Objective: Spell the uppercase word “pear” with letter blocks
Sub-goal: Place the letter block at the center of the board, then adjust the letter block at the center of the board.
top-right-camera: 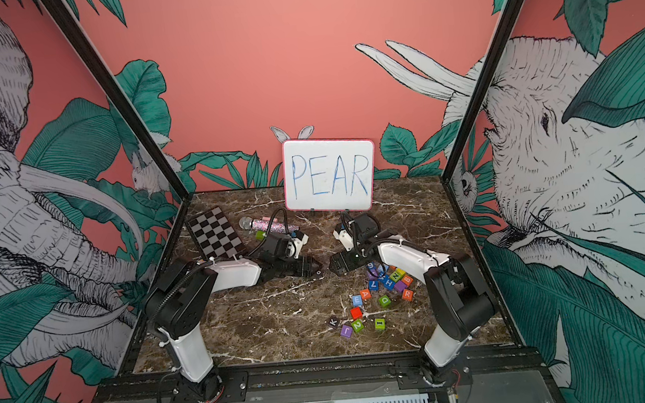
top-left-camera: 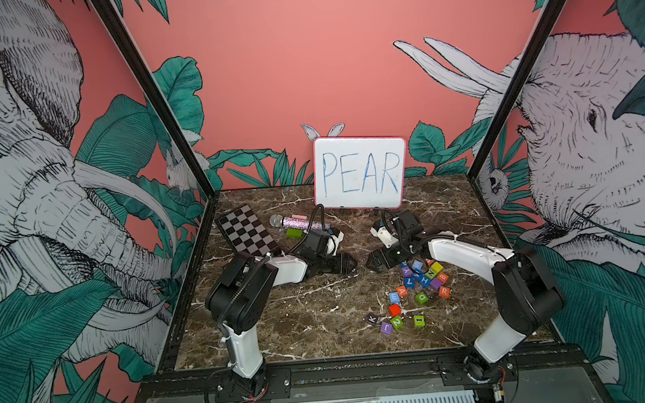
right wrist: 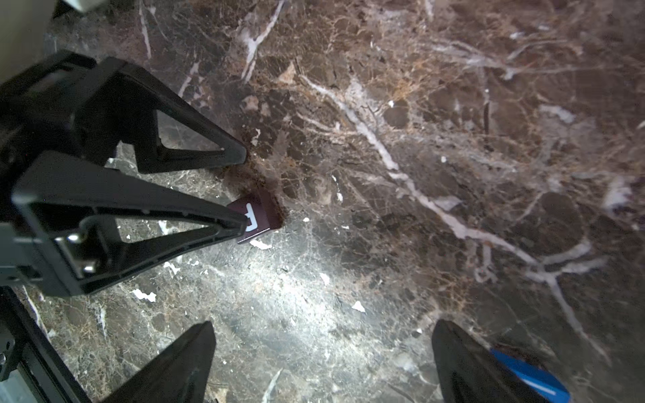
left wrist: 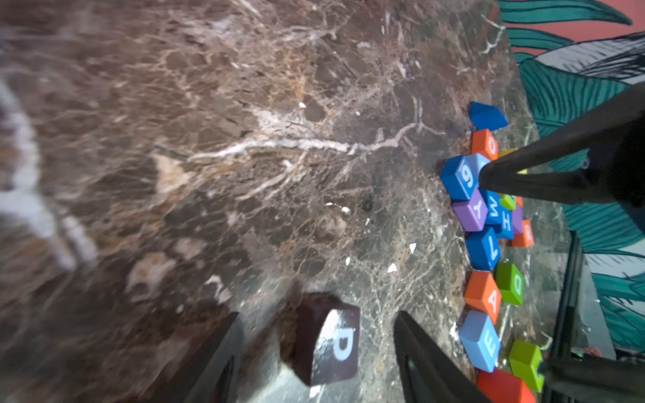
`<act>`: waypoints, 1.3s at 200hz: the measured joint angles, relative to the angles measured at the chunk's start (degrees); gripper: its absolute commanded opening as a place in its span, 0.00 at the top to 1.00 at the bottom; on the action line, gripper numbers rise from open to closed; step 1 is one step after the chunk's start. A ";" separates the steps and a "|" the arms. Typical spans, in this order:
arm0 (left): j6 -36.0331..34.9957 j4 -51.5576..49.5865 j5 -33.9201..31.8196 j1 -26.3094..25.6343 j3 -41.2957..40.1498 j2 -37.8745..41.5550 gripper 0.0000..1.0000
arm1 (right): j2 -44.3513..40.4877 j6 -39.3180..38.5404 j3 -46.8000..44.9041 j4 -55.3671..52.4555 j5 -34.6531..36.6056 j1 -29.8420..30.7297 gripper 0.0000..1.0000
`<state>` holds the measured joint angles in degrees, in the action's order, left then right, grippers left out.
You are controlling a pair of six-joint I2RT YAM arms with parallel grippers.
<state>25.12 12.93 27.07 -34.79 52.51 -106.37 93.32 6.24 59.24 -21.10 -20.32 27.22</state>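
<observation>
Read the tabletop (top-left-camera: 282, 316) in a top view as a clock dial with 12 at the back wall. The dark P block (left wrist: 328, 345) sits on the marble close to the dial's centre, its white letter showing. The left gripper (left wrist: 317, 315) reaches in from 9 o'clock with its fingers (left wrist: 415, 352) apart, one on each side of the cube. The left wrist view shows a gap on both sides, so nothing is clamped, though in the right wrist view one fingertip looks to be at the cube's edge. The right gripper (right wrist: 324, 324) faces it from 3 o'clock, its tips near the left one's but apart from them. Its fingers (right wrist: 188, 363) are spread wide with only bare marble between them, and a blue cube (right wrist: 530, 378) lies just beside one. The light blue E block (top-left-camera: 394, 297) and orange A block (top-left-camera: 402, 291) lie side by side, seemingly touching, at about 5 o'clock from the centre. The orange R block (top-left-camera: 443, 291) is at about 4 o'clock, at the edge of a heap of other cubes (top-left-camera: 423, 275) by the right forearm. More loose cubes, among them a dark K cube (top-left-camera: 372, 318), are scattered toward 6 o'clock. A white board (top-left-camera: 360, 172) with PEAR in blue stands at 12 o'clock. A checkerboard (top-left-camera: 246, 234) lies at 10, and a glittery microphone (top-left-camera: 299, 223) lies at 11 with a green block (top-left-camera: 294, 233) beside it.
</observation>
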 measured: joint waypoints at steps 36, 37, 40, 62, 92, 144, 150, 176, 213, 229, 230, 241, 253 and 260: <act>0.07 0.70 2.23 -0.57 0.33 -0.87 0.41 | -2.54 -0.24 -1.90 0.28 0.76 -2.05 0.01; 0.09 0.70 2.27 -0.59 0.33 -0.87 0.42 | -2.58 -0.24 -1.92 0.26 0.76 -2.10 0.01; 0.20 0.52 2.47 -0.74 0.35 -0.90 0.43 | -2.78 -0.24 -1.99 0.28 0.79 -2.32 0.01; 0.13 -1.38 3.85 -1.42 0.57 -0.94 0.45 | -3.19 -0.31 -1.99 0.74 0.79 -3.43 0.01; -0.20 -3.02 5.01 -1.86 0.20 -0.35 0.47 | -3.19 -0.42 -2.45 1.49 0.61 -4.39 0.01; -0.50 -7.54 5.29 -3.91 1.40 0.09 0.50 | -3.19 -0.13 -4.57 2.93 -0.57 -4.81 0.01; -0.57 -8.15 5.33 -4.26 1.64 0.09 0.50 | -3.19 -0.04 -4.57 2.99 -0.85 -4.83 0.01; -0.76 -9.94 5.99 -5.44 2.21 0.09 0.48 | -3.19 0.24 -4.81 4.09 -1.33 -4.85 0.01; -2.32 -13.35 6.10 -7.93 4.04 -0.07 0.43 | -3.74 0.74 -6.19 4.63 -1.33 -5.11 0.01; -4.20 -15.39 5.64 -8.94 5.75 -0.61 0.40 | -4.39 0.90 -6.73 4.92 -1.33 -5.22 0.01; -4.31 -15.45 5.62 -8.98 5.81 -0.63 0.40 | -4.39 0.90 -6.75 4.92 -1.33 -5.22 0.01; -6.86 -17.27 4.35 -9.46 6.91 -0.76 0.37 | -4.90 1.07 -7.19 5.40 -1.33 -5.27 0.01; -9.99 -19.85 2.32 -9.77 8.07 -0.76 0.34 | -5.62 1.14 -7.85 5.77 -1.33 -5.31 0.01; -12.09 -21.16 0.83 -9.79 8.66 -0.66 0.32 | -6.08 1.25 -8.31 6.01 -1.33 -5.33 0.01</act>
<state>13.04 -8.23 27.90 -44.58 61.17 -107.02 87.24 7.49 50.94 -15.09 -21.65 21.89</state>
